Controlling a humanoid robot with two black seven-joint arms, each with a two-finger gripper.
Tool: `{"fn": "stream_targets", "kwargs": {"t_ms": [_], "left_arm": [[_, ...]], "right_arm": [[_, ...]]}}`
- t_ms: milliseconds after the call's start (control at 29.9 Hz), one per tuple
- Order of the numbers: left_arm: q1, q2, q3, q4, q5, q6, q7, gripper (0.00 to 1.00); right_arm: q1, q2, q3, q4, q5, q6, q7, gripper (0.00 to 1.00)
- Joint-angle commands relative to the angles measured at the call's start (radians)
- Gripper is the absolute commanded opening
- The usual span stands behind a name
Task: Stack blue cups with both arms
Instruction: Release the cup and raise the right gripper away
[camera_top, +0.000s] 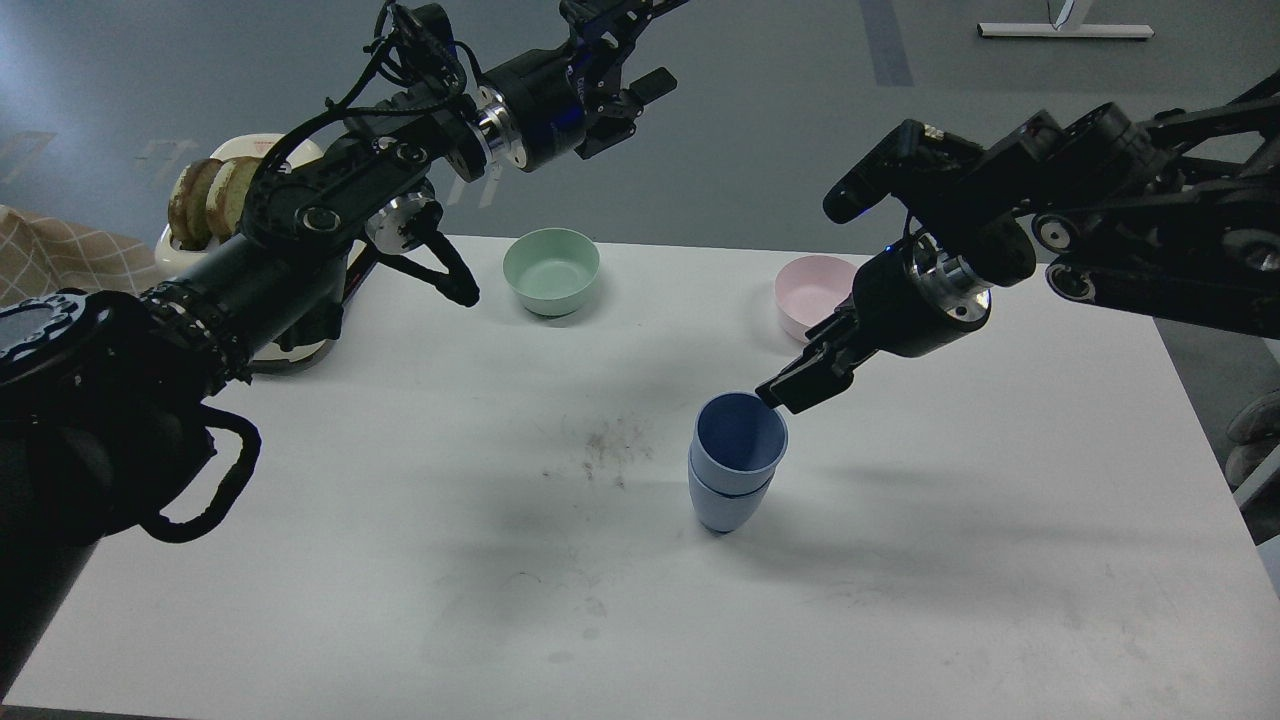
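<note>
The blue cups (735, 468) sit nested mid-worktop (400, 560), the right claw (783, 393) apparently clenched on the upper rim — dragging away could topple them — the left claw (640, 95) released, far-left.

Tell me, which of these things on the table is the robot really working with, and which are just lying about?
Part of the job:
- blue cups, one nested in the other
- right gripper at the top cup's rim
- left gripper, raised high

Just lying about:
- mint-green bowl
- pink bowl
- white toaster with bread, partly hidden
- checked cloth
</note>
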Motion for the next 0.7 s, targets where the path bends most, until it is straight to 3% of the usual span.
{"fn": "stream_targets", "kwargs": {"t_ms": [0, 201, 334, 535, 669], "left_arm": [[0.005, 0.012, 0.000, 0.000, 0.002, 0.001, 0.000, 0.95], [0.017, 0.013, -0.018, 0.002, -0.005, 0.029, -0.012, 0.97], [0.020, 0.013, -0.018, 0.002, -0.006, 0.051, -0.012, 0.98], [0.070, 0.021, -0.063, 0.041, -0.081, 0.049, -0.012, 0.98], [0.096, 0.016, -0.106, 0.071, -0.138, 0.029, -0.011, 0.98]], "right_arm": [[-0.006, -0.114, 0.071, -0.028, 0.049, 0.000, 0.000, 1.00], [-0.083, -0.257, 0.226, -0.124, 0.176, -0.008, 0.001, 1.00], [-0.198, -0.266, 0.352, -0.221, 0.283, -0.027, 0.006, 1.00], [-0.486, -0.236, 0.717, -0.388, 0.493, -0.059, 0.010, 1.00], [-0.691, -0.104, 1.029, -0.511, 0.532, -0.061, 0.009, 1.00]]}}
